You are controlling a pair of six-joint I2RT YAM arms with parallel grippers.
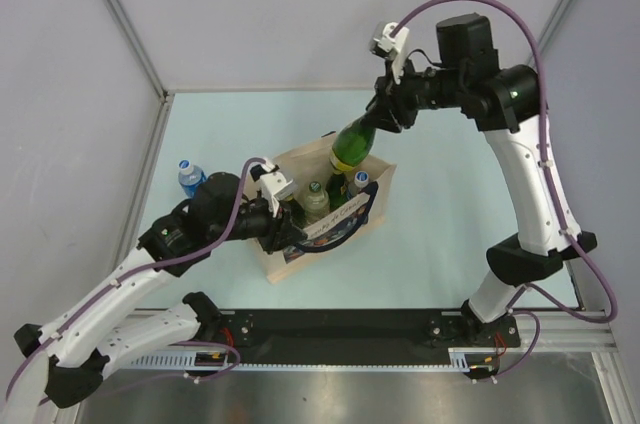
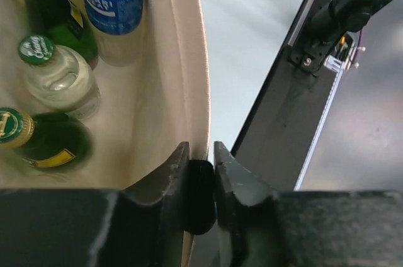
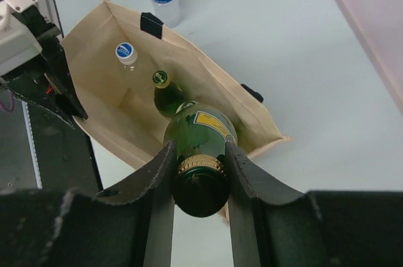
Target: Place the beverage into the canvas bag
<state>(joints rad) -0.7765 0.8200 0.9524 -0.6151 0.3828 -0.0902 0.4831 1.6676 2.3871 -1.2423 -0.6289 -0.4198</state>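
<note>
Right gripper clamps the green bottle above the bag's 1 o'clock rim; left gripper pinches its 7 o'clock edge.

Dark green bottle; beige, navy-trimmed canvas bag.

Blue band: on the blue-labelled clear plastic bottle, ahead and to the left of the left gripper, white letters "CARI"; the rest is cut off.
Green cap: on the clear glass bottle, nearer that gripper's left finger, white script, illegible.
Yellow label: on the large dark green glass bottle between the right gripper fingers, print too small to read.
Printed side: of the beige canvas bag, beside the left gripper, lettering unreadable.
</note>
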